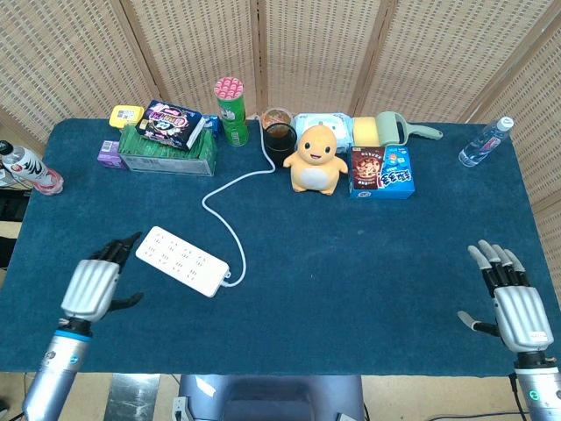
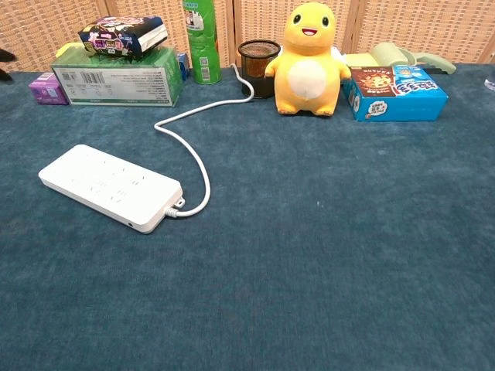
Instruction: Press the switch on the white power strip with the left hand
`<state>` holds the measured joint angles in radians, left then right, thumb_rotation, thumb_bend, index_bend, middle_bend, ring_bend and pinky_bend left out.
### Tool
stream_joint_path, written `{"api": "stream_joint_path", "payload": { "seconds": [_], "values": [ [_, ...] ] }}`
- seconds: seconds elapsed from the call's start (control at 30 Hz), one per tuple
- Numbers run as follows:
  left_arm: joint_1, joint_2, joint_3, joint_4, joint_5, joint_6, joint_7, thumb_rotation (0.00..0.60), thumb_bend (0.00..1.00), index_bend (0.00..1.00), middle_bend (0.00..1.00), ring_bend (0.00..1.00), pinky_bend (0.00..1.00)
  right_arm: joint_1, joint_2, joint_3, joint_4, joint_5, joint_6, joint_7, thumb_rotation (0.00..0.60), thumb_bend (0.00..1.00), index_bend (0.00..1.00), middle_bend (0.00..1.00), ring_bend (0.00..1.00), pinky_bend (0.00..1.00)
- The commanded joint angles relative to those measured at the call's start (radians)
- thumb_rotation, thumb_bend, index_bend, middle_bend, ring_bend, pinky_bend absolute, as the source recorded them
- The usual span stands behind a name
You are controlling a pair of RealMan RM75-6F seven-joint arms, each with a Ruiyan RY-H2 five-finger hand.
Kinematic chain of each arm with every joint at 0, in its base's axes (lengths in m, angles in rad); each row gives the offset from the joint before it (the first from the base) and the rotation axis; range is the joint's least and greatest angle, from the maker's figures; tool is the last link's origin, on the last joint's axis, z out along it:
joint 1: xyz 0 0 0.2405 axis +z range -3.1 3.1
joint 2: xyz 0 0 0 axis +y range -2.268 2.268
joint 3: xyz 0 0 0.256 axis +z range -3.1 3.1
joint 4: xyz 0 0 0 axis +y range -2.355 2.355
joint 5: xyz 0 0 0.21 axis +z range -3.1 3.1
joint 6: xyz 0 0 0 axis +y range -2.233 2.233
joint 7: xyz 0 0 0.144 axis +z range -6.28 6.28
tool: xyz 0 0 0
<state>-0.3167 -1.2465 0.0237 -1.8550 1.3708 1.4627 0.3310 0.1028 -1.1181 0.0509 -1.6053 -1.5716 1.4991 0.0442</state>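
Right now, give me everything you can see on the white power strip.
The white power strip is a flat, rounded, plastic-looking bar lying diagonally on the blue tablecloth. Rows of sockets cover its top face. A white cord leaves its near right end, loops, and runs back toward the dark cup. Nothing rests on it. The left hand sits apart from it on its left, fingers spread, not touching. The switch cannot be made out.

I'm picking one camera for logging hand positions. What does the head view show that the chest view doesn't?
Only the head view shows both hands: the left hand open beside the white power strip, not touching it, and the right hand open at the table's right side. Only the chest view shows the strip's cable-end side face. Both share the strip, its cable and the yellow plush toy.
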Motion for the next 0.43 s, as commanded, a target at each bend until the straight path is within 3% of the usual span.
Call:
{"api": "stream_joint_path", "payload": {
  "seconds": [0.03,0.23,0.43],
  "values": [
    [0.085,0.049,0.030,0.062,0.042,0.091,-0.101,0.600,0.10,0.00,0.00,0.00,0.12,-0.002,-0.001,0.002,-0.002,0.002,0.004,-0.009,0.600,0.00,0.00,0.00,0.00,0.00],
    [0.182,0.086,0.045,0.126,0.033,0.156,-0.237,0.600,0.10,0.00,0.00,0.00,0.09,-0.006,-0.004,0.006,-0.004,0.001,0.017,-0.036,0.600,0.00,0.00,0.00,0.00,0.00],
    [0.207,0.105,0.046,0.151,0.037,0.132,-0.297,0.600,0.10,0.00,0.00,0.00,0.09,-0.009,-0.002,0.010,-0.008,0.004,0.025,-0.040,0.600,0.00,0.00,0.00,0.00,0.00]
  ]
}}
